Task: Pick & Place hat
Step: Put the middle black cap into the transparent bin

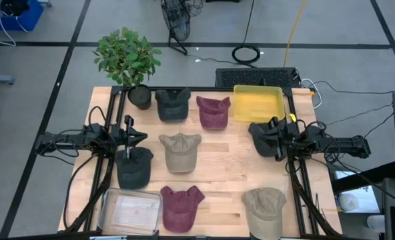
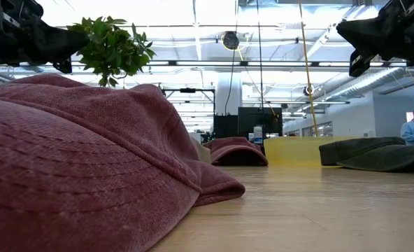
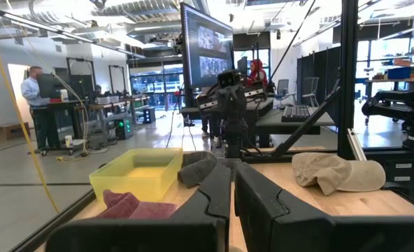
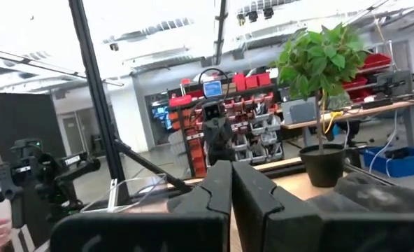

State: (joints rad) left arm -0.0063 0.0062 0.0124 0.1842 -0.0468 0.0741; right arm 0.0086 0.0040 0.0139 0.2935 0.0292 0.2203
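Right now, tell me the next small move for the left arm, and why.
Probably open the left gripper and lower it. Its fingers are shut and empty, hovering well above the dark grey fabric cap on the wooden table. The right gripper, also shut, waits over another dark cap.

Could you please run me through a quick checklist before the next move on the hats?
1. Left gripper shut, holding nothing: ok.
2. Right gripper shut, holding nothing: ok.
3. Dark hat beside the left gripper lies free on the table: ok.
4. Yellow bin has room: ok.
5. Clear tray has room: ok.
6. Which hat goes where: cannot tell.
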